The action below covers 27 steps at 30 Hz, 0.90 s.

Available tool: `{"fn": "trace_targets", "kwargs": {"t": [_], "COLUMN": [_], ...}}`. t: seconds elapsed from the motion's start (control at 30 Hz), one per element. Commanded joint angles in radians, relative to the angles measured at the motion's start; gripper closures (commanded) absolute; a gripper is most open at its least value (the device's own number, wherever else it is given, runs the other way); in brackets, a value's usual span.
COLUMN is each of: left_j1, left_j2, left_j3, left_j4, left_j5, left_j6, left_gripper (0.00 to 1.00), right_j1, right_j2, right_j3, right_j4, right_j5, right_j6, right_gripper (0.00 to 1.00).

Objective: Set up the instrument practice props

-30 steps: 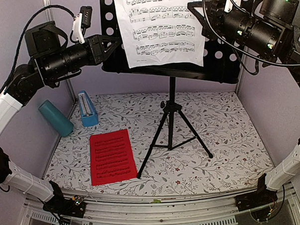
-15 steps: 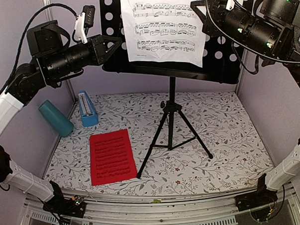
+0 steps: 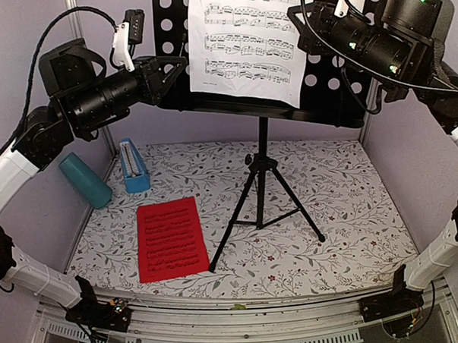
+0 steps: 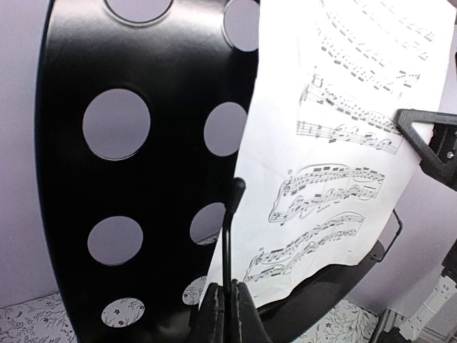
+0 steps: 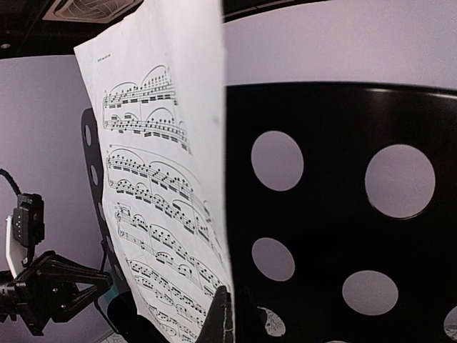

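The black music stand (image 3: pixel 264 193) stands mid-table, its perforated desk (image 3: pixel 328 91) at the top. My right gripper (image 3: pixel 298 24) is shut on the right edge of the white sheet of music (image 3: pixel 246 41) and holds it tilted against the desk; the right wrist view shows the gripper (image 5: pixel 227 307), the sheet (image 5: pixel 164 179) and the desk (image 5: pixel 335 214). My left gripper (image 3: pixel 175 71) is shut on the stand's thin page-holder wire (image 4: pixel 228 229), with the left gripper (image 4: pixel 230 296) at the desk's left side (image 4: pixel 171 179). The red sheet (image 3: pixel 169 239) lies flat front left. The blue metronome (image 3: pixel 134 166) stands back left.
A teal cylinder cup (image 3: pixel 85 180) leans at the left wall beside the metronome. The stand's tripod legs (image 3: pixel 299 214) spread over the floral table cover. Lilac walls close in the left, back and right sides.
The white sheet has shifted left and tilted, its lower left corner higher. My right gripper has moved a little left with it. My left gripper has edged right.
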Motion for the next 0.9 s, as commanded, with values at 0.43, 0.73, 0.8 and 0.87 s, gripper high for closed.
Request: {"fn": "trace_targets", "kwargs": {"t": [0.43,0.73,0.8,0.87], "left_j1": [-0.022,-0.022,-0.022,-0.022], "left_j2": [-0.012,-0.014,-0.013,-0.012], "left_j3": [-0.033,-0.035,-0.033,-0.031], "left_j4": [0.071,0.065,0.062,0.062], "left_j5": [0.025,0.027,0.026,0.025], "left_j6": [0.084,0.089,0.089,0.087], "left_gripper": [1.0,1.0,1.0,1.0], "right_j1": [0.002,0.002,0.002,0.001], "right_j2": [0.096,0.148,0.149,0.148], "right_j3": [0.035,0.094,0.1,0.1], "right_j4": [0.173,0.12,0.112,0.107], "right_j5": [-0.136,-0.262,-0.262,-0.266], "right_j6": [-0.083,-0.135,-0.156,-0.166], "right_gripper": [1.0,1.0,1.0,1.0]}}
